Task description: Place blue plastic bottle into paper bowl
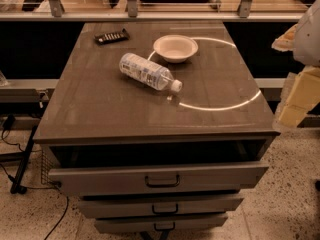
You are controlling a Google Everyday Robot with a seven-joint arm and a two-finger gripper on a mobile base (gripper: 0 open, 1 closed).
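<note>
The blue plastic bottle [149, 72] lies on its side near the middle of the brown cabinet top [100, 109], white cap pointing to the front right. The paper bowl [175, 48] stands upright and empty just behind and to the right of the bottle, a small gap apart from it. My gripper [299, 95] shows as pale yellowish blocks at the right edge of the view, off the cabinet's right side and well away from both the bottle and the bowl. It holds nothing that I can see.
A flat black remote-like bar [112, 36] lies at the back left of the top. A bright arc of light [220, 105] crosses the surface. The top drawer [160, 176] below stands pulled out. Shelving rails run behind the cabinet. Cables lie on the floor at left.
</note>
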